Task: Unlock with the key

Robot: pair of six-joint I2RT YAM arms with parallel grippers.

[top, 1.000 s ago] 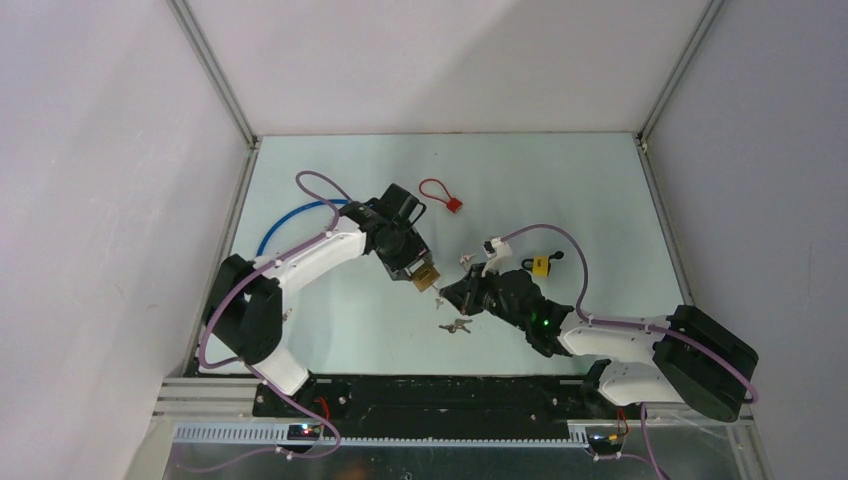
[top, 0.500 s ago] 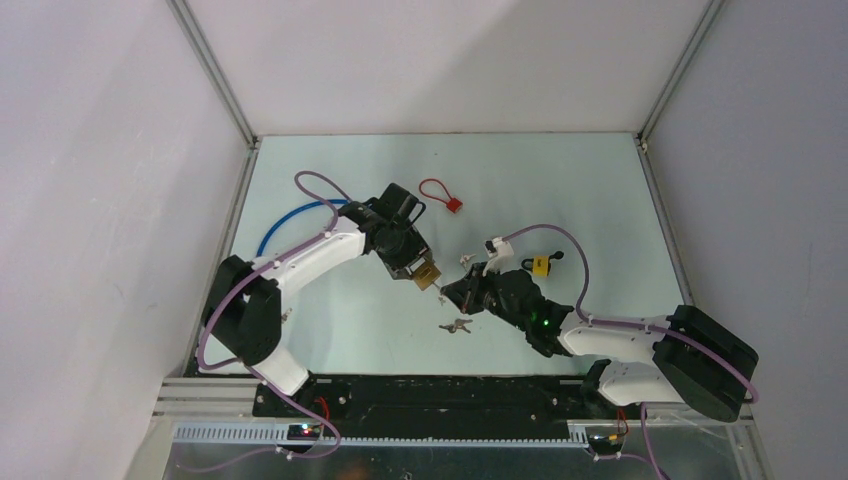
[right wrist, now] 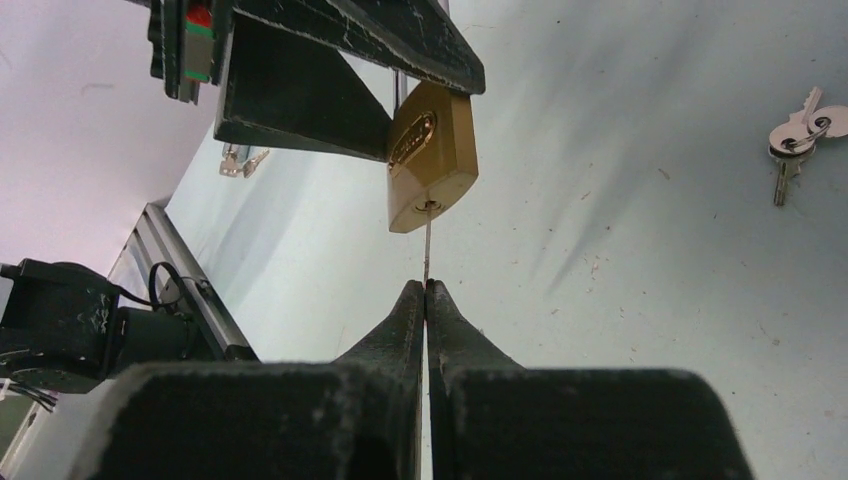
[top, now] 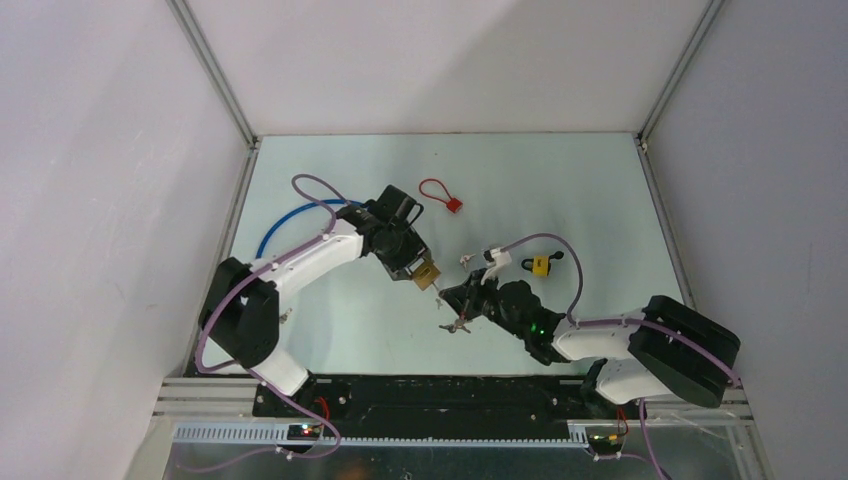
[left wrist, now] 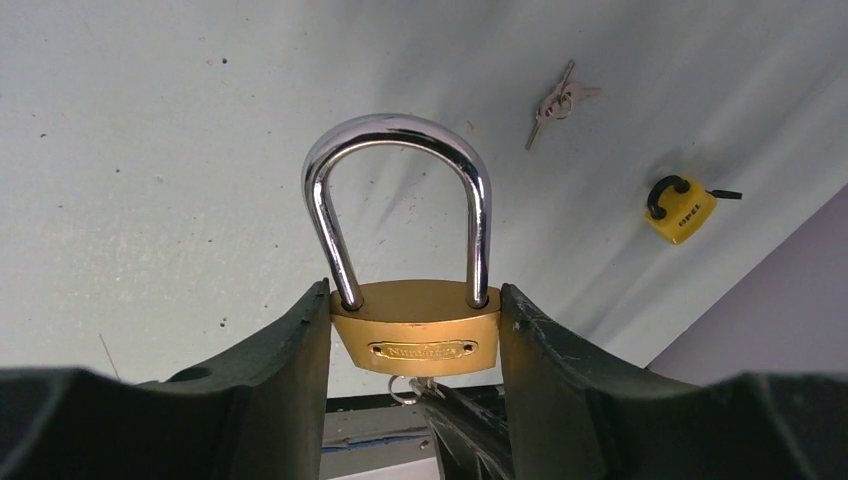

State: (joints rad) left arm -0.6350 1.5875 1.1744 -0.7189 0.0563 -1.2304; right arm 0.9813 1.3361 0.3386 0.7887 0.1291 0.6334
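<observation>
My left gripper [top: 424,276] is shut on the body of a brass padlock [left wrist: 415,330] and holds it off the table. The padlock's steel shackle [left wrist: 400,130] points toward the camera and is seated in the body. The same padlock [right wrist: 430,160] hangs keyhole-down in the right wrist view. My right gripper [right wrist: 426,285] is shut on a thin key [right wrist: 427,250]. The key's blade runs straight up to the keyhole. How deep its tip sits I cannot tell. From above, my right gripper [top: 455,297] is just right of and below the padlock [top: 427,275].
A loose bunch of keys [top: 458,326] lies on the table just below the right gripper. A small yellow padlock [top: 540,265] sits to the right. A red cable lock [top: 440,195] lies farther back. A blue cable [top: 285,220] curves at the left.
The right arm has swung its elbow and shoulder to the left, and its gripper has barely moved. The left gripper and padlock have barely moved.
</observation>
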